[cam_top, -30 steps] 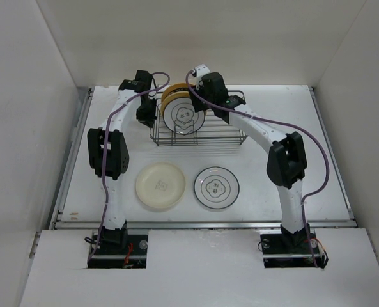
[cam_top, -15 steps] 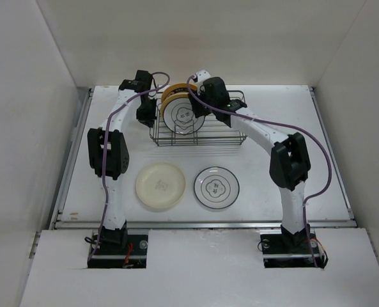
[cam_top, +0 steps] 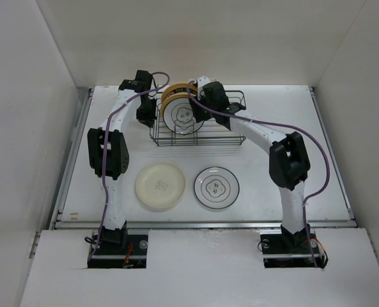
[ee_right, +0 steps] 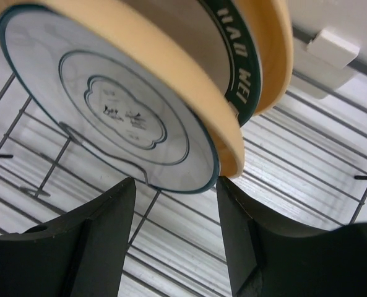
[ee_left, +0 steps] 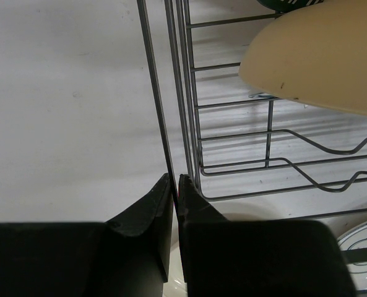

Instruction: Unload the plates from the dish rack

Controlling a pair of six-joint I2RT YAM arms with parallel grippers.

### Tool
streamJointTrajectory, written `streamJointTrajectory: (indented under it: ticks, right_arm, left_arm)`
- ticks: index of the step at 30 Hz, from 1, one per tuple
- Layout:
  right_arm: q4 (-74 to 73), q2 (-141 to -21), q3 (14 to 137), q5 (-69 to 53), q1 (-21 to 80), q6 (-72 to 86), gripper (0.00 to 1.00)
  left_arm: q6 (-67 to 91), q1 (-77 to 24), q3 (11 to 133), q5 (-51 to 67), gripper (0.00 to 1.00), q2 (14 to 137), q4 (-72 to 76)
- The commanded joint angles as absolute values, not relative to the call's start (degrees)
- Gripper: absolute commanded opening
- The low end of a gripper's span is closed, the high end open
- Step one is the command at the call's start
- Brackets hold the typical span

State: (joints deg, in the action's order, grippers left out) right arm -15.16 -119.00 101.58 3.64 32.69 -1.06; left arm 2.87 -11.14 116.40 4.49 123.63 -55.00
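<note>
The dark wire dish rack stands at the back middle. In it stand a white plate with a thin dark ring and centre motif at the front and a yellow-orange plate behind. The right wrist view shows the white plate, a yellow-orange plate and a plate with a dark patterned rim band. My right gripper is open, its fingertips either side of the white plate's edge. My left gripper is shut on a rack wire at the rack's left end.
A cream plate and a white plate with a thin dark ring lie flat on the table in front of the rack. A white clip sits on the rack's long side. White walls enclose the table.
My right gripper has moved down to the edge of the front white plate. The left arm, the rack and the plates on the table have not moved.
</note>
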Motion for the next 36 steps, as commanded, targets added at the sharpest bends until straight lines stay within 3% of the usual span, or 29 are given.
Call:
streamJointTrajectory:
  ticks: [1,11,13,14,19,21,31,36]
  right_arm:
    - [-12.1,-120.1,106.2,6.6,33.0,-0.4,0.6]
    - [-12.8,-125.8,109.2,9.6,33.0,-2.8,0.6]
    - [-11.8,-126.5,109.8,9.6,33.0,-3.3,0.56]
    - [-11.8,-127.0,110.5,9.6,33.0,-3.3,0.52]
    - [-11.2,-124.9,110.5,8.4,33.0,-3.3,0.08]
    - [-9.8,-122.4,108.5,9.0,33.0,-4.0,0.01]
    - [4.9,-107.9,93.4,17.3,35.2,-8.6,0.0]
    - [6.2,-106.0,92.2,17.9,35.2,-9.8,0.0]
  left_arm:
    - [0.6,-10.4,115.9,2.7,0.0,124.6,-60.6]
    - [0.6,-10.4,115.9,2.7,0.0,124.6,-60.6]
    - [0.6,-10.4,115.9,2.7,0.0,124.6,-60.6]
    - [0.6,-10.4,115.9,2.7,0.0,124.6,-60.6]
    - [0.6,-10.4,115.9,3.3,0.0,124.6,-61.1]
    - [1.2,-10.4,115.9,3.3,0.0,124.6,-61.1]
    - [3.7,-10.4,116.5,4.5,0.0,125.2,-61.6]
    - [3.7,-10.4,116.5,5.0,0.0,125.2,-61.6]
